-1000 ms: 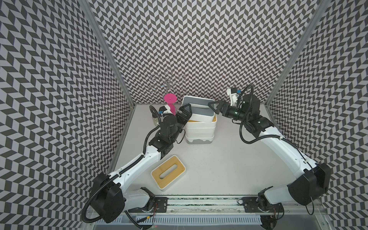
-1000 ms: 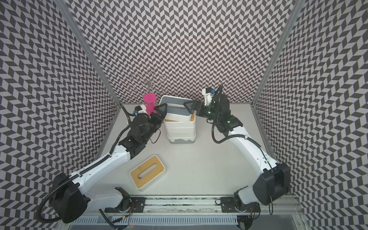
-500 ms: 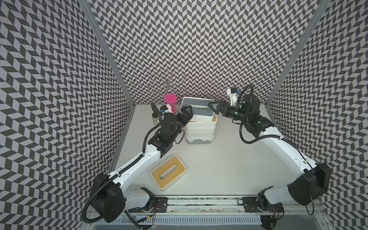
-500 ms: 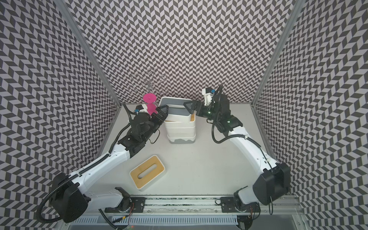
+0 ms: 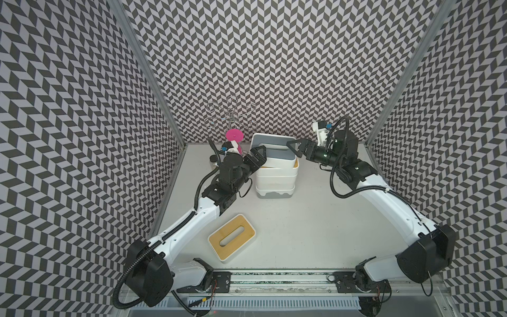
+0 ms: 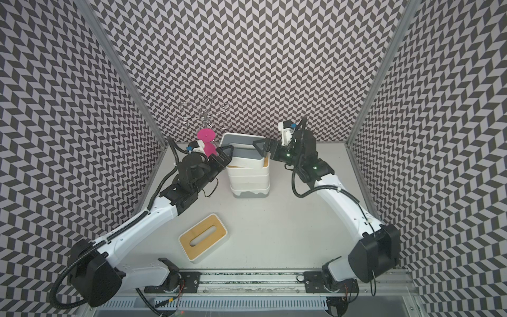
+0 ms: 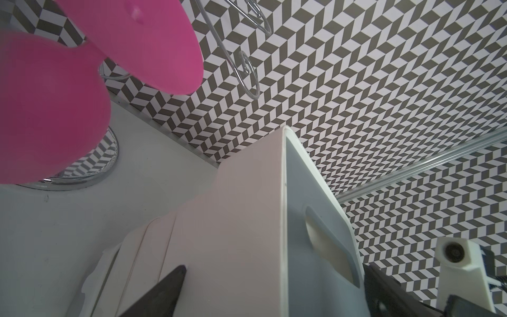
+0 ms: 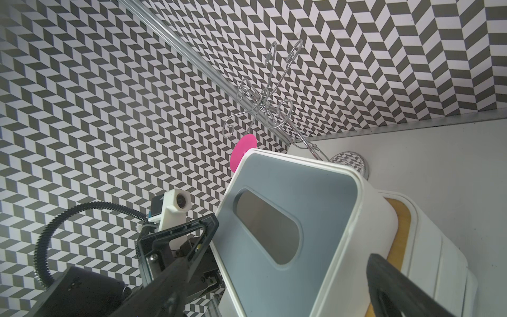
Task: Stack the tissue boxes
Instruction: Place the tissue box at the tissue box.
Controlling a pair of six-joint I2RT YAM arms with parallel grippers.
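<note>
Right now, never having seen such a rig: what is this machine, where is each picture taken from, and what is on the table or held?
Two white robot arms stand at a table. Two pictures look down from overhead, side by side; two come from cameras on the arms' wrists. At the back stands a stack of tissue boxes; its grey-lidded top box sits tilted. The left gripper and right gripper have their fingers spread wide around its ends; whether they press it is unclear. A tan-lidded box lies alone in front. A wire stand is behind.
</note>
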